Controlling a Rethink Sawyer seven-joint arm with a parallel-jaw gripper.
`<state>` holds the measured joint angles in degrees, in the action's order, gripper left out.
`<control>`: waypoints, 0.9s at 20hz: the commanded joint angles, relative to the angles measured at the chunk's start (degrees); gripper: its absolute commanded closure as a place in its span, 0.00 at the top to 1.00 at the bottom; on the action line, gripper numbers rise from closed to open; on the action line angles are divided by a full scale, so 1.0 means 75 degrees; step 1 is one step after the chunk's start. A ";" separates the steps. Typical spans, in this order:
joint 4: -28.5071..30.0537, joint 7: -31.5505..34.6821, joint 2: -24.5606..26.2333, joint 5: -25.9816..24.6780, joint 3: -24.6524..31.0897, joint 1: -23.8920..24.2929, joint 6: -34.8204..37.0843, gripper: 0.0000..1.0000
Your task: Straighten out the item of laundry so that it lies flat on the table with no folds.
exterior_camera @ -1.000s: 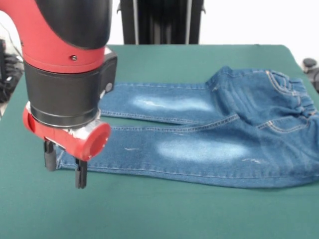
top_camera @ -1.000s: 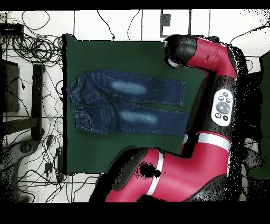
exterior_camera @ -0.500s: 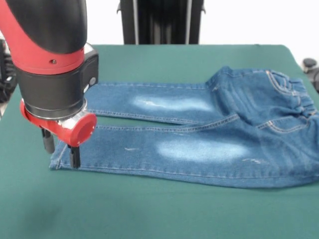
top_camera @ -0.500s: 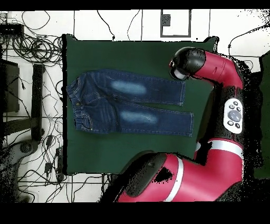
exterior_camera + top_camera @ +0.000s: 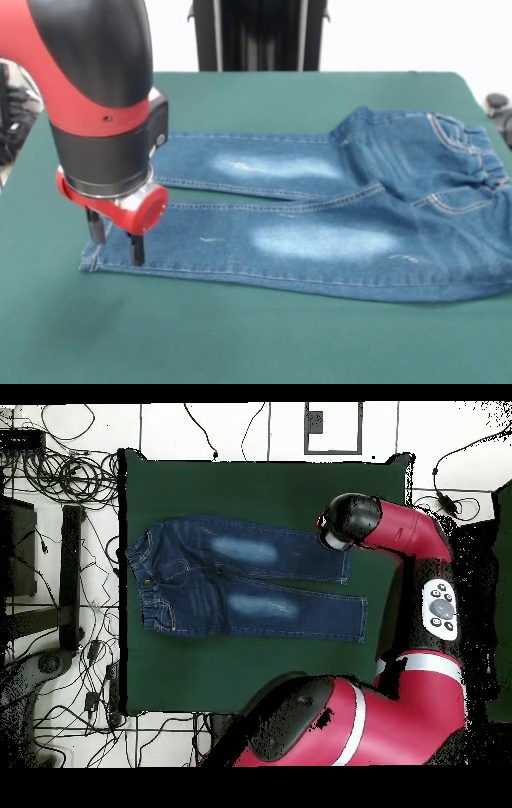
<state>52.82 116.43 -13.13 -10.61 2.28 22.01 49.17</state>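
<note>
The blue jeans [image 5: 320, 232] lie spread out on the green table [image 5: 240, 344], waistband at the right and both legs running left. My gripper [image 5: 117, 238] is open and empty. Its two black fingers [image 5: 138, 249] hang just over the cuff of the near leg at the left end; I cannot tell whether they touch the denim. In the overhead view the jeans [image 5: 240, 579] lie with the waistband at the left. There the arm's wrist [image 5: 345, 524] covers the cuff end of the upper leg and hides the gripper.
A black post [image 5: 256, 36] stands behind the table's far edge. A dark object [image 5: 498, 104] sits off the right edge. In the overhead view, cables [image 5: 60, 474] lie on the floor at the left, and the red arm [image 5: 430, 604] covers the table's right side.
The gripper has moved from in front of the near leg, off the jeans, back over the near leg's cuff, and shifted a little right. The jeans lie as before.
</note>
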 commanded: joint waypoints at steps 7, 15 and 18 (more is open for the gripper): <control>0.1496 -0.1028 0.0364 -0.0733 0.1222 -0.0054 -0.1507 1.00; 0.1037 -0.0580 0.0530 -0.0906 0.0838 -0.0340 -0.0698 1.00; 0.0984 -0.0555 0.0536 -0.0893 0.0845 -0.0357 -0.0517 1.00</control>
<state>55.53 116.44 -13.02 -16.40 4.80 22.16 40.97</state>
